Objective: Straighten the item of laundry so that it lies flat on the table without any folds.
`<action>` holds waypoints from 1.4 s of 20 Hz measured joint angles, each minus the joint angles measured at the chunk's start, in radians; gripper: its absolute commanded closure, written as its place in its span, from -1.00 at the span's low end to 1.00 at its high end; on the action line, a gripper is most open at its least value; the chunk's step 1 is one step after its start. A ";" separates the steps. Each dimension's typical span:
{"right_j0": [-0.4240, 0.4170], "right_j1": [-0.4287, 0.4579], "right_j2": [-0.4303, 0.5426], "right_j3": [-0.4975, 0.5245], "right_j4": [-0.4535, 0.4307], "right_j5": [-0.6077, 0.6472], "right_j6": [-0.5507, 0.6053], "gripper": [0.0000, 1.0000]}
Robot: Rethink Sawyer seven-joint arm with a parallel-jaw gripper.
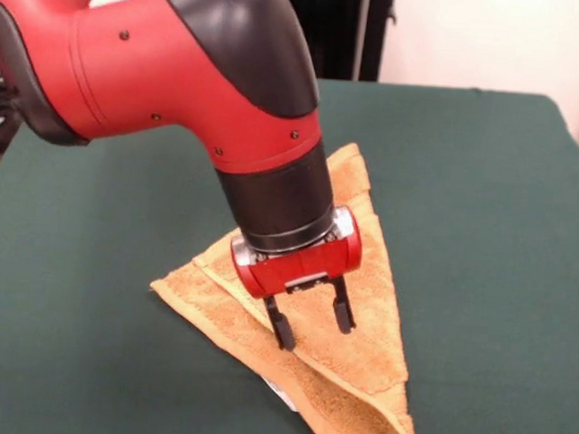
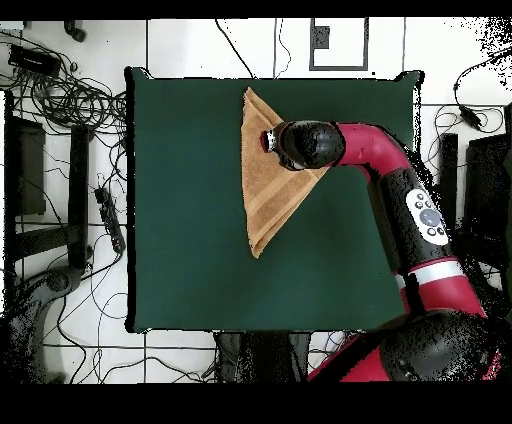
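Towel (image 1: 360,351): an orange-tan terry cloth folded over on itself into a triangle, lying on the surface. In the front view one corner points toward the camera at the bottom edge, another lies to the left, and the third runs up behind the arm.
Towel edge: a doubled, slightly raised fold runs along the side nearest the camera; a small white tag (image 1: 283,395) peeks out beneath it.
Surface (image 1: 487,241): dark green cloth, far larger than the towel. Seen from overhead, the towel (image 2: 268,195) sits near the far edge, about midway between left and right.
Arm (image 1: 181,60): red and black, reaching down over the towel.
Pincer (image 1: 312,323): two black fingers spread apart, holding nothing, tips just above or on the towel's middle; contact is unclear.
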 measured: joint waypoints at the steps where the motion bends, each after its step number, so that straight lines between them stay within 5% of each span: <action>1: 0.002 0.004 -0.004 0.000 -0.001 0.000 0.000 -1.00; 28: 0.027 -0.013 -0.041 -0.014 -0.009 -0.013 0.000 -1.00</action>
